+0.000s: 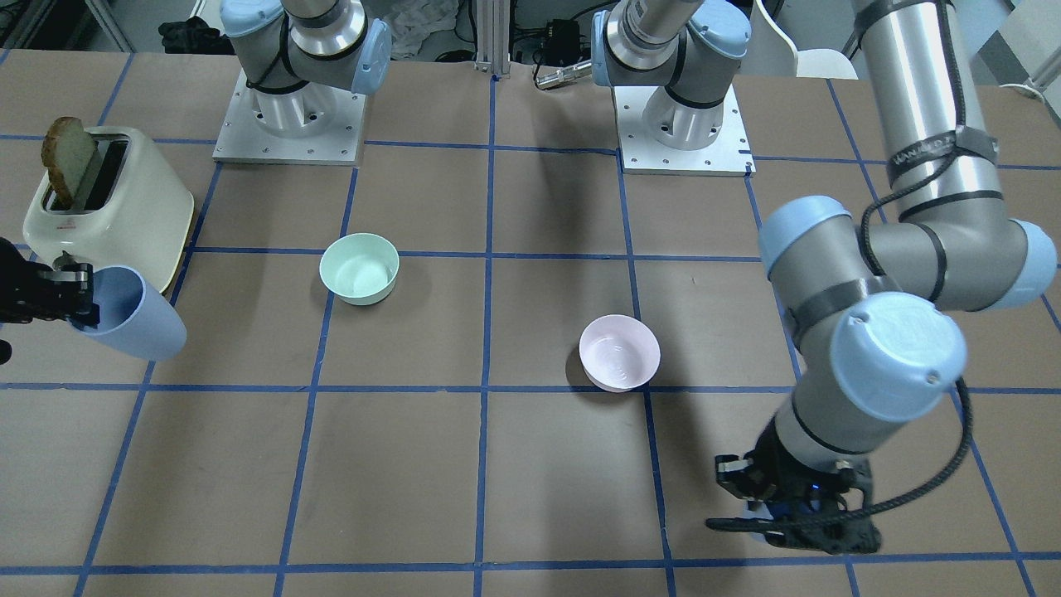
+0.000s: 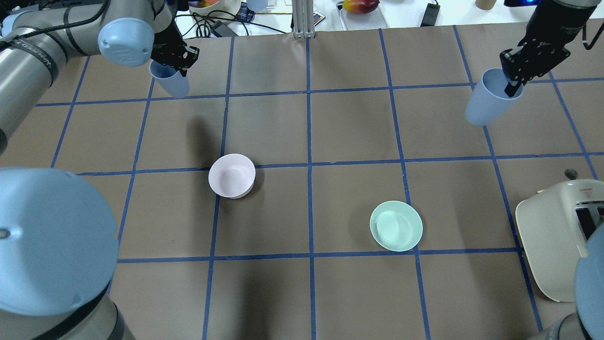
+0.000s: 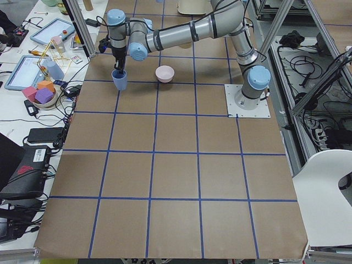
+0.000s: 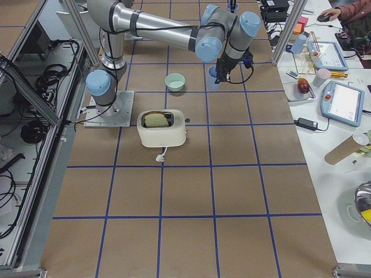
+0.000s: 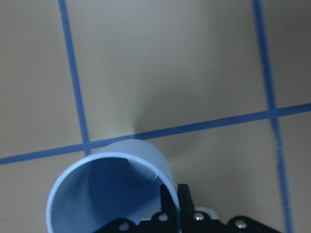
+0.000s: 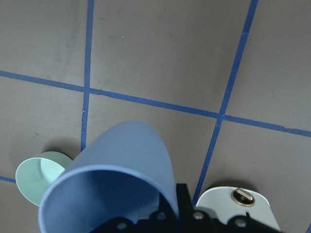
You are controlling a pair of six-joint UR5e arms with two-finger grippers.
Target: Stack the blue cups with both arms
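Note:
Each gripper holds one blue cup by the rim, one finger inside and one outside. In the overhead view my left gripper (image 2: 181, 70) is shut on an upright blue cup (image 2: 171, 84) at the far left of the table. That cup is lifted off the table. The left wrist view shows this cup (image 5: 109, 191) and the fingers (image 5: 183, 196) pinching its wall. My right gripper (image 2: 511, 89) is shut on the other blue cup (image 2: 488, 103) at the far right, lifted and tilted. It also shows in the front view (image 1: 133, 319) and the right wrist view (image 6: 116, 179).
A pale pink bowl (image 2: 231, 175) sits left of centre and a mint-green bowl (image 2: 396, 225) right of centre. A cream toaster (image 1: 112, 207) holding a bread slice (image 1: 66, 162) stands close to the right cup. The arm bases (image 1: 290, 124) are at the robot's edge.

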